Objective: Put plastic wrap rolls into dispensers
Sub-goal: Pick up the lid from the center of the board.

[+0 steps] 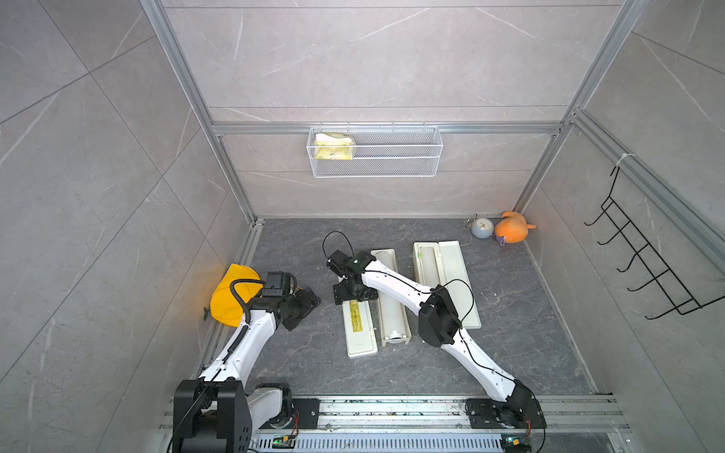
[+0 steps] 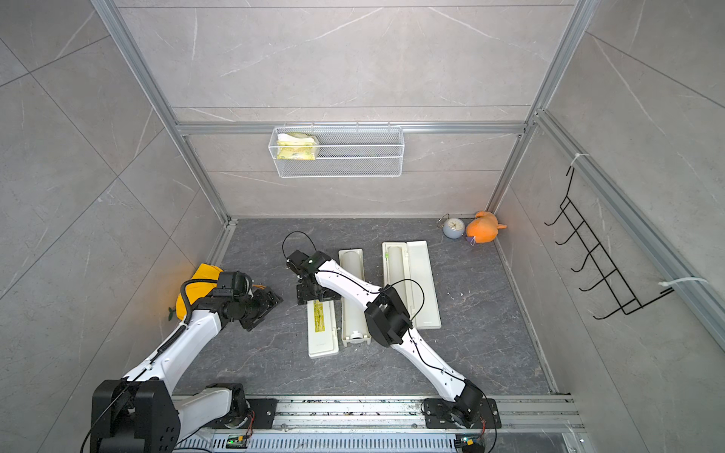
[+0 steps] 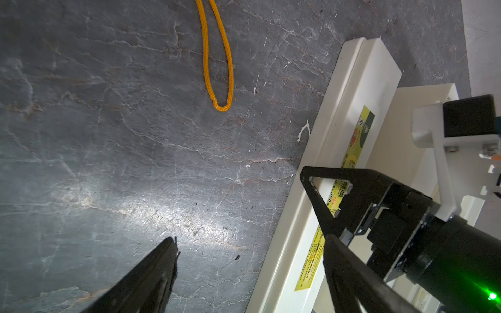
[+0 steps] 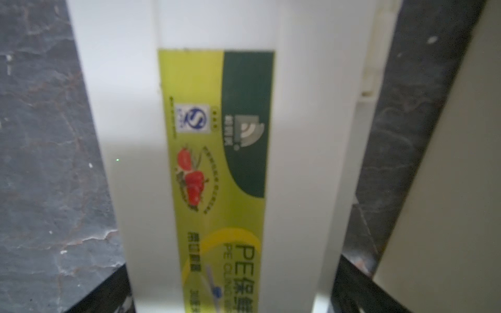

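both top views look steeply down from high above the arm bases (image 1: 506, 412) toward the back wall (image 1: 372, 59), sharing the whole floor (image 2: 470, 353). the left wrist view slants low across that floor to the labelled dispenser lid (image 3: 371, 81); the right wrist view sits very close over its label (image 4: 217, 162).

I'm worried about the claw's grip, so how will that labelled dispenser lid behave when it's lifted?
Probably stiff: the lid lies flat and straight. It would likely swing rather than lift free, since it seems hinged to the tray beside it. Its smooth plastic may slip in the right claw.
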`<state>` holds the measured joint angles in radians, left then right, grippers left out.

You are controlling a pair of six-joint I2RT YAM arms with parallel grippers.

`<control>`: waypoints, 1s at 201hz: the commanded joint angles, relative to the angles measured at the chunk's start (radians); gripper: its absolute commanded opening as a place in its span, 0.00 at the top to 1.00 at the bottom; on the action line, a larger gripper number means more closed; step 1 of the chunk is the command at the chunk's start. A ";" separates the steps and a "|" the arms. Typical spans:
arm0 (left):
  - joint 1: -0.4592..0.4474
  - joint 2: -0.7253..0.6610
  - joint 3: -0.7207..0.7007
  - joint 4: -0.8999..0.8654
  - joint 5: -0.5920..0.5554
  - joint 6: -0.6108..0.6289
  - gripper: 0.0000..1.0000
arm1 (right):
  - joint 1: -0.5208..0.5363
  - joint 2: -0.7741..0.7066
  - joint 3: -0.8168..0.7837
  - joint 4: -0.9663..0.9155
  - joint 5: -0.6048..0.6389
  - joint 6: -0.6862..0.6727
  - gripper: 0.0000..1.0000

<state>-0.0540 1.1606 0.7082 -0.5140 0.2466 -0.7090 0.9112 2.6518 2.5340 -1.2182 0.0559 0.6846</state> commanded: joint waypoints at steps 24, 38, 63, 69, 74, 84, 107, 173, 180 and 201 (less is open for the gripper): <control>0.006 0.005 -0.018 0.031 0.030 0.026 0.14 | 0.046 0.014 -0.006 -0.113 0.006 -0.028 0.00; 0.006 0.005 -0.019 0.035 0.033 0.025 0.14 | 0.049 0.018 -0.025 -0.108 -0.002 -0.027 0.00; 0.006 0.007 -0.019 0.038 0.038 0.029 0.14 | 0.054 0.031 -0.056 -0.074 -0.026 -0.015 0.01; 0.006 0.007 -0.018 0.038 0.038 0.030 0.14 | 0.057 0.033 -0.059 -0.066 -0.029 -0.011 0.00; 0.006 0.007 -0.018 0.037 0.037 0.031 0.14 | 0.059 0.033 -0.061 -0.059 -0.030 -0.010 0.00; 0.006 0.006 -0.016 0.035 0.038 0.032 0.14 | 0.060 0.032 -0.062 -0.050 -0.030 -0.005 0.00; 0.006 0.002 -0.012 0.032 0.036 0.033 0.14 | 0.060 -0.016 -0.112 0.003 -0.019 -0.003 0.02; 0.013 -0.007 0.011 0.044 0.034 0.048 0.14 | 0.060 -0.367 -0.412 0.227 0.059 0.010 0.09; 0.016 -0.002 0.016 0.043 0.033 0.050 0.14 | 0.060 -0.403 -0.444 0.248 0.065 0.015 0.09; 0.019 0.023 0.037 0.038 0.042 0.058 0.15 | 0.060 -0.476 -0.486 0.262 0.082 0.023 0.09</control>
<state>-0.0433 1.1687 0.6941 -0.4900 0.2653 -0.6868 0.9668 2.3119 2.0773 -1.0325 0.0914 0.6857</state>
